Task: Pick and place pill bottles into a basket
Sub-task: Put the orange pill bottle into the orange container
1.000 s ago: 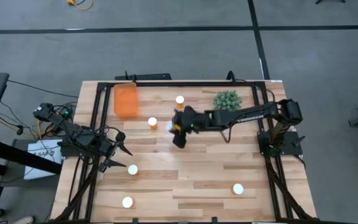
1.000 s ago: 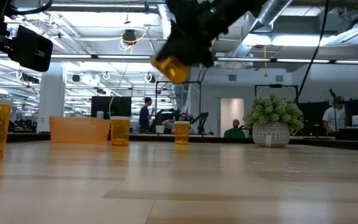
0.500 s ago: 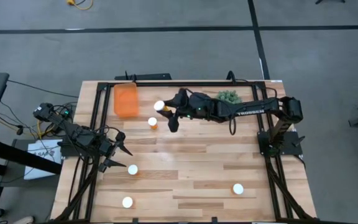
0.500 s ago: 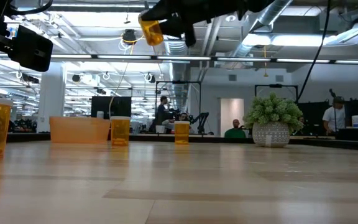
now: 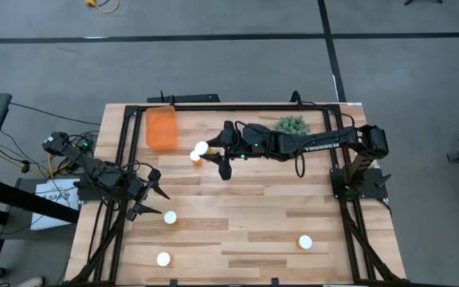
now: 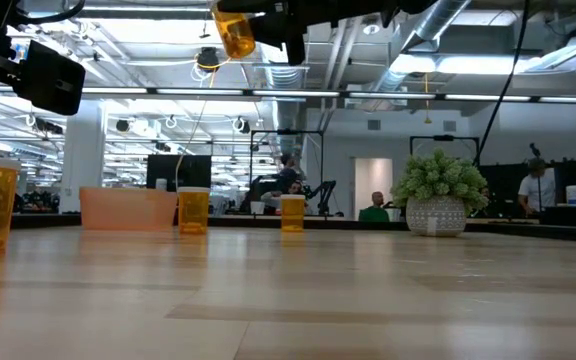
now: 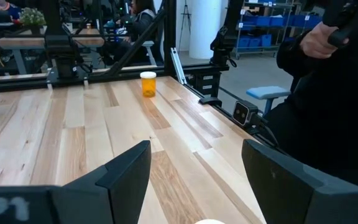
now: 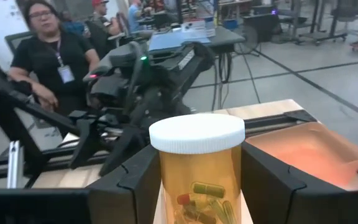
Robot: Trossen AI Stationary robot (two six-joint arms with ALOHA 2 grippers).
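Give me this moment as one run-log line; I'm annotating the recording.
phase: carry | right gripper: shut on pill bottle, raised, short of basket | left gripper: open, waiting at table's left edge

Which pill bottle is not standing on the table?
The pill bottle held in the right pincer, lifted near the basket; the others stand on the wood.

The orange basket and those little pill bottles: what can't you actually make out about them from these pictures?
- Basket: the high view is too small to show whether any bottle lies inside; the low view sees only its side wall.
- Held pill bottle: the right gripper's fingers cover its sides, and the right wrist view's edge cuts off its base.
- Standing bottle beside it: partly hidden under the held one in the high view.
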